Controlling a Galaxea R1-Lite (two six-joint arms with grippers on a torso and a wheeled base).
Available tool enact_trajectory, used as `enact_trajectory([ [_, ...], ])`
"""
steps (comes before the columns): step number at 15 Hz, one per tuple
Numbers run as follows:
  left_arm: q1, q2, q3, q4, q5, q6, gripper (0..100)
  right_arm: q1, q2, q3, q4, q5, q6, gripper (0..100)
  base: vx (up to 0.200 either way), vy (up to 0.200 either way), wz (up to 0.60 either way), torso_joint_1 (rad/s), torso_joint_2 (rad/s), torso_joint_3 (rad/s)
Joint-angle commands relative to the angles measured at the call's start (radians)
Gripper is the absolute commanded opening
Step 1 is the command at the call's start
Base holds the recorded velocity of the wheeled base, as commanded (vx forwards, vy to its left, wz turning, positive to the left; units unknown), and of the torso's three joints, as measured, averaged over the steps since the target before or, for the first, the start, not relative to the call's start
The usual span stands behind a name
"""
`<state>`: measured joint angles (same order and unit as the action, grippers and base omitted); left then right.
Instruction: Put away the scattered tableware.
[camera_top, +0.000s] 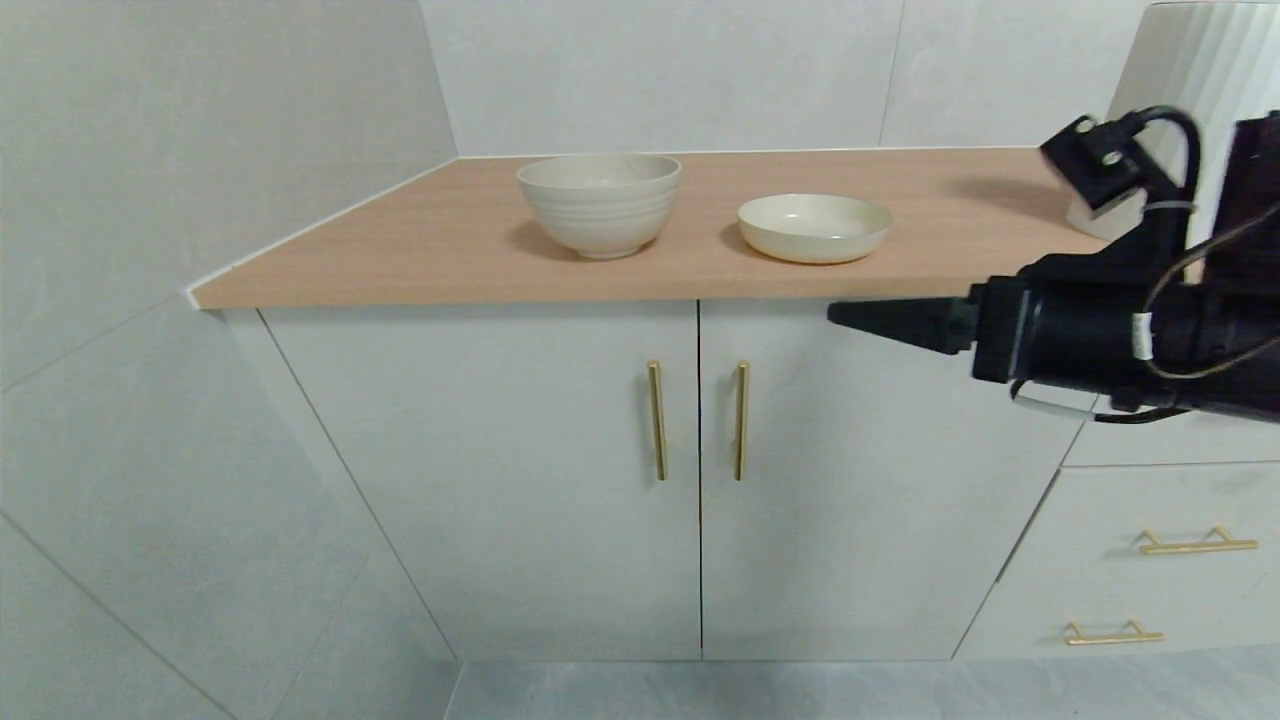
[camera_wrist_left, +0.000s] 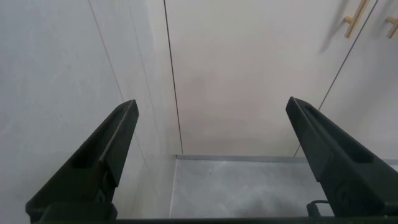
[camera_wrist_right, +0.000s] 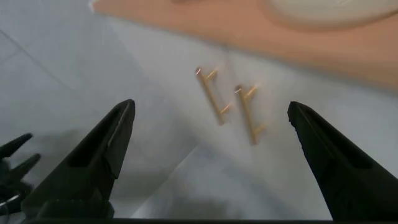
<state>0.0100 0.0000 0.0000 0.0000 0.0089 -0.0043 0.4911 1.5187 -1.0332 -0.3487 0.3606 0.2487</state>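
Right gripper (camera_top: 850, 317) hangs at my head view's right, just below the countertop (camera_top: 400, 250) edge; bowl (camera_top: 600, 203) and shallow dish (camera_top: 815, 227) sit on top, side by side. Left wrist: left gripper (camera_wrist_left: 211, 124) spread, empty. Right wrist: jaws released wide, facing door handles (camera_wrist_right: 230, 102).

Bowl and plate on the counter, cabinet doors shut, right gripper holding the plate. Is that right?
No. The right gripper holds nothing: the head view shows it in front of the shut cabinet doors, apart from the plate, which sits on the counter beside the bowl.
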Motion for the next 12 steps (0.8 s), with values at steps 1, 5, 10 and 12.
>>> enact_trajectory([
  [1, 0.001, 0.000, 0.000, 0.000, 0.000, 0.000, 100, 0.023, 0.140, -0.025, -0.004, 0.006, 0.014, 100, 0.000, 0.000, 0.00, 0.000, 0.00, 0.000],
  [5, -0.001, 0.000, 0.000, 0.000, 0.000, 0.000, 100, 0.026, 0.236, -0.064, -0.007, 0.006, 0.090, 100, 0.000, 0.000, 0.00, 0.000, 0.00, 0.000],
  [10, 0.001, 0.000, 0.000, 0.000, 0.000, 0.000, 100, 0.095, 0.463, -0.067, -0.200, -0.060, 0.095, 100, 0.000, 0.000, 0.00, 0.000, 0.00, 0.000],
  [12, 0.001, 0.000, 0.000, 0.000, 0.000, 0.000, 100, 0.119, 0.521, -0.065, -0.312, -0.137, 0.096, 100, 0.000, 0.000, 0.00, 0.000, 0.00, 0.000],
])
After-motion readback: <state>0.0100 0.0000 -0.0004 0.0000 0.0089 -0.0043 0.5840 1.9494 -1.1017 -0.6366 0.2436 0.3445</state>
